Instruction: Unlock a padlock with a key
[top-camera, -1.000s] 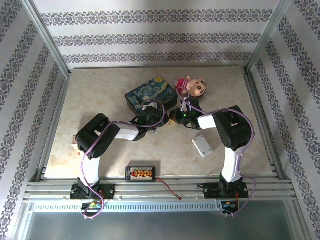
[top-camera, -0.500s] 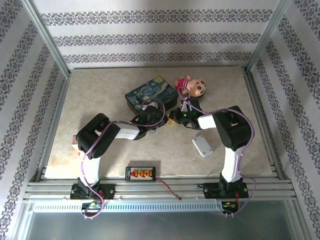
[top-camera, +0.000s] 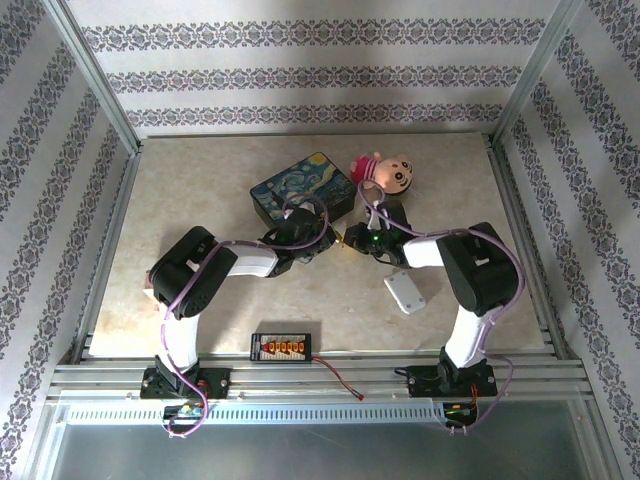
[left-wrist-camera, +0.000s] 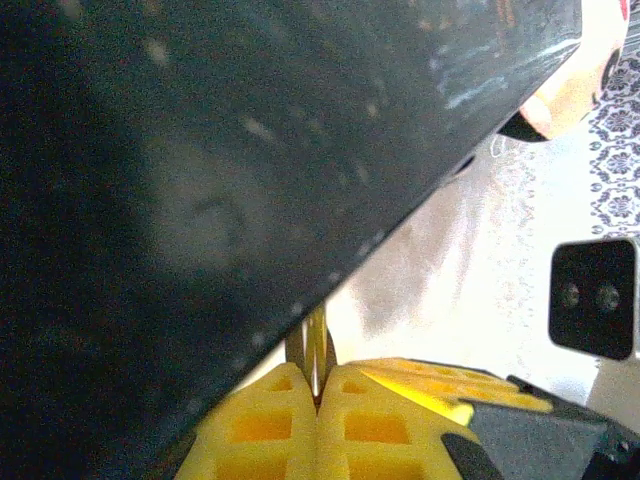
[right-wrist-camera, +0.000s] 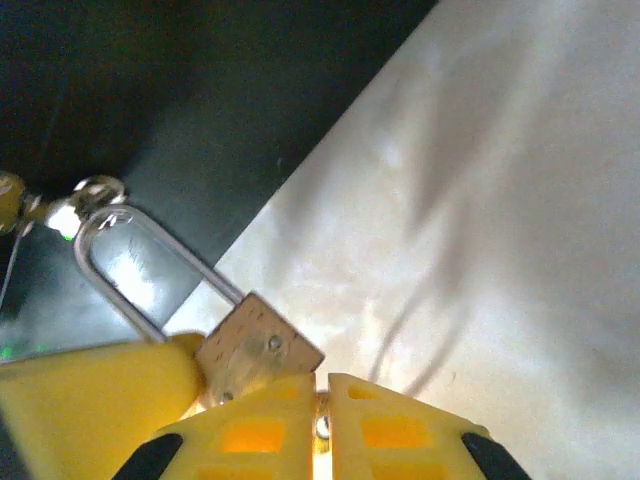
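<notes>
Both arms bend in toward the middle of the desk, their tips nearly meeting just below the dark box (the one with the swirly blue lid). In the right wrist view the right fingers sit at the bottom edge, drawn almost together at the key, just beyond the lower end of the padlock. Its brass body tilts up to the left, and the silvery shackle arches into the upper left against the box's dark side. Whether it is locked I cannot tell. In the left wrist view the left fingers are pressed tight at the bottom centre. The padlock, seen edge-on, stands up between them, right beside the box wall. The pink doll lies at the box's upper right, and a white block lies toward the lower right, apart from both.
</notes>
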